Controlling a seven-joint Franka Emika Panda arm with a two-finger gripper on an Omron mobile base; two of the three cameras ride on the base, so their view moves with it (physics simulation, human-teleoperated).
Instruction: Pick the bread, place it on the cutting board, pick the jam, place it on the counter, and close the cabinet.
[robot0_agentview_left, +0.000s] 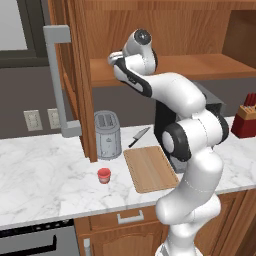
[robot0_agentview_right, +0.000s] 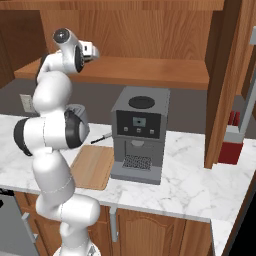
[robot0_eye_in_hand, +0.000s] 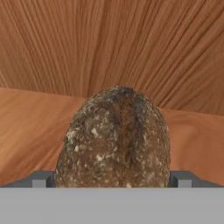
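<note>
From my seat I see the jam (robot0_agentview_left: 104, 175) standing on the counter (robot0_agentview_left: 45, 170) left of the bare cutting board (robot0_agentview_left: 150, 169), while my gripper (robot0_agentview_left: 113, 59) reaches onto the shelf of the open cabinet (robot0_agentview_left: 165, 70). In the hand view the bread (robot0_eye_in_hand: 114, 139) sits on that shelf between my fingertips (robot0_eye_in_hand: 40, 179), a tip at each flank, but I cannot tell whether they are pressing it yet. I judge it light, rough-crusted so unlikely to slip, a little crushable, so I would grip gently across its widest middle.
</note>
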